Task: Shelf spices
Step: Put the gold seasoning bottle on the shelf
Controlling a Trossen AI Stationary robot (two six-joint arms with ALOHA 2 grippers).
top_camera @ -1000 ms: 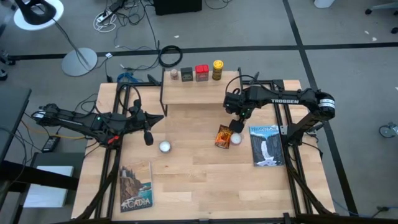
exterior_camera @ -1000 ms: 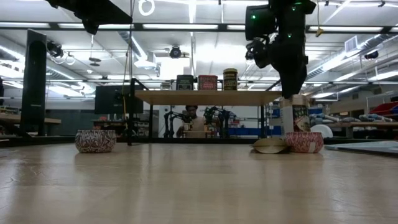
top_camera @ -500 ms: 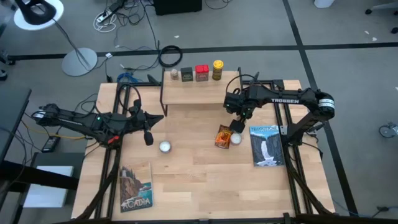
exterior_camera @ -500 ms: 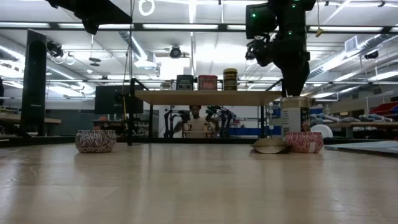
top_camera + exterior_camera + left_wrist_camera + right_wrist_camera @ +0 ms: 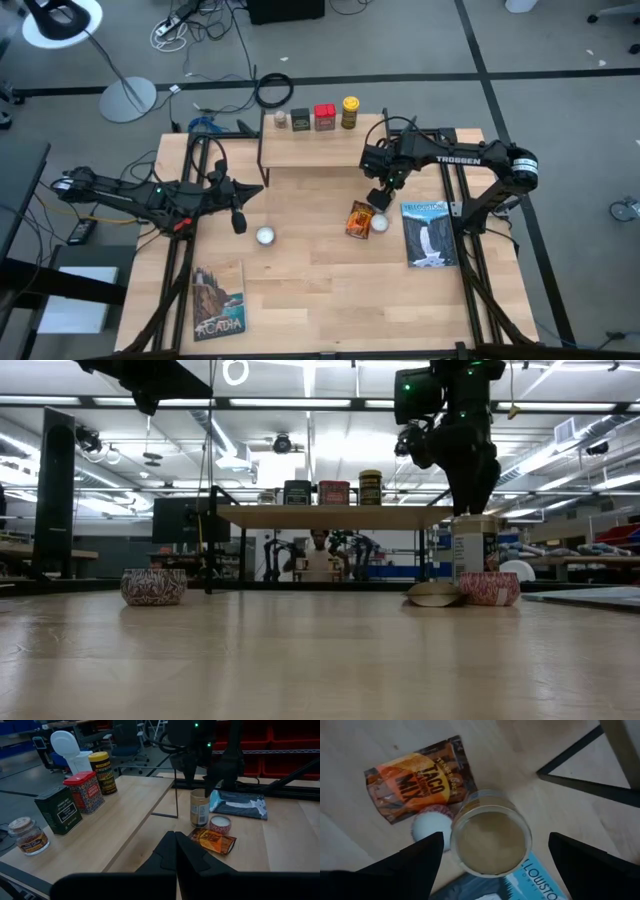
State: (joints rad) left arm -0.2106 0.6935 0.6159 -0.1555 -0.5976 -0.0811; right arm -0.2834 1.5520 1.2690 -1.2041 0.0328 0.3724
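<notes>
The shelf (image 5: pixel 310 150) stands at the table's far edge. On its plank, in a row, are a small pale-capped jar (image 5: pixel 29 836), a dark tin (image 5: pixel 57 810), a red tin (image 5: pixel 82 791) and a yellow-lidded jar (image 5: pixel 102 772). A tan cylindrical jar (image 5: pixel 490 832) stands upright on the table in front of the shelf's right end, beside a flat orange packet (image 5: pixel 417 777). My right gripper (image 5: pixel 470 505) hangs open just above the jar, pointing down, a finger out to each side. My left gripper (image 5: pixel 175 850) hovers shut over the table's left part.
A small white round disc (image 5: pixel 380 224) lies against the tan jar and the packet, another (image 5: pixel 265 236) left of centre. One picture book (image 5: pixel 428 233) lies at the right, one (image 5: pixel 218 300) near the front left. The shelf's black leg (image 5: pixel 580 780) stands close to the jar.
My right gripper has turned a little about its upright line above the tan jar and has stayed open. The jar has kept its place on the table.
</notes>
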